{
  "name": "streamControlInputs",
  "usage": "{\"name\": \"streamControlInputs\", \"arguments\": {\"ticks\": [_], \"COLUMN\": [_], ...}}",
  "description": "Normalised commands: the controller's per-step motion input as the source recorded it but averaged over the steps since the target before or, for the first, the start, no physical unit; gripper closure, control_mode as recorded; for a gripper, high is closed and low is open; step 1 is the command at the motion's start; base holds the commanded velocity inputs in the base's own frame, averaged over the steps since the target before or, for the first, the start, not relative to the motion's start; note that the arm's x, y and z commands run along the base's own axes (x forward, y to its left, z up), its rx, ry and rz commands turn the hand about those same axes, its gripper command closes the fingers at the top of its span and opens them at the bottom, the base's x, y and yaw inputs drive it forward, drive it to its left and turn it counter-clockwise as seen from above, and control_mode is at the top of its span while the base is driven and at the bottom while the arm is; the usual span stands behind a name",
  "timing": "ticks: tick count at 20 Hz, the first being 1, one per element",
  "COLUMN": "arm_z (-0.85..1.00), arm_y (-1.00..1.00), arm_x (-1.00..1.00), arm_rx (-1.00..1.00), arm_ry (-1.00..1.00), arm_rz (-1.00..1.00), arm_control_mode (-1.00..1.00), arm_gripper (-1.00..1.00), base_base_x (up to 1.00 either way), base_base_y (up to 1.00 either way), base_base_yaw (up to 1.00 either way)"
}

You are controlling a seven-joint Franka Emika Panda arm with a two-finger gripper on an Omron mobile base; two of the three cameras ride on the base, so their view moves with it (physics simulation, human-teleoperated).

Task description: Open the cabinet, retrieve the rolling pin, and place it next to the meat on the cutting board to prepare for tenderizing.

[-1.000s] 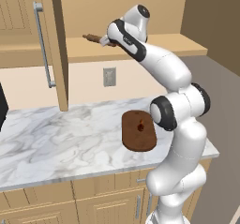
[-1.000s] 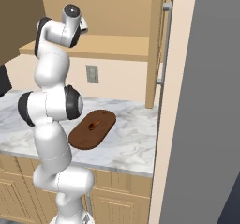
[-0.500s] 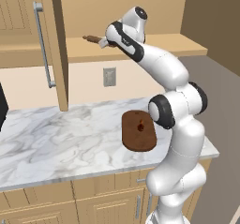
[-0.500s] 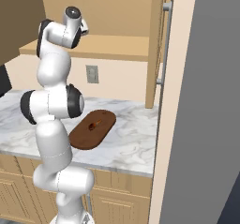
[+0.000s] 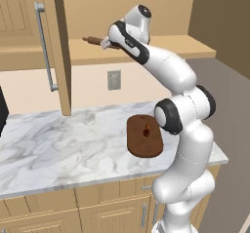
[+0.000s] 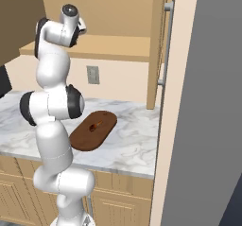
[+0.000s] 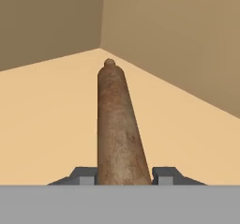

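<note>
Your arm's stretched up and forward, elbow bent, wrist level at shelf height. Gripper (image 7: 123, 178) has its jaws drawn in tight against both sides of the rolling pin (image 7: 117, 124).

A kitchen, seemingly a home's: marble counter (image 5: 58, 149), wood cabinet (image 5: 29, 42), cutting board (image 5: 144, 135).

Matt brown wood rolling pin (image 7: 117, 129), pale smooth wooden cabinet (image 5: 53, 47) shelf, glossy veined marble tabletop (image 5: 63, 149), dark wooden cutting board (image 5: 144, 135).
</note>
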Motion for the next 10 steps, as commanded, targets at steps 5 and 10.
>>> {"name": "streamControlInputs", "arguments": {"ticks": [5,10], "arm_z": [0.03,0.0], "arm_y": [0.0,0.0], "arm_x": [-0.53,-0.94], "arm_rx": [0.01,0.02], "arm_ry": [-0.05,-0.1], "arm_rz": [0.0,0.0], "arm_control_mode": [-1.0,-1.0], "arm_gripper": [1.0,1.0], "base_base_x": [0.0,0.0], "base_base_y": [0.0,0.0], "base_base_yaw": [0.0,0.0]}}
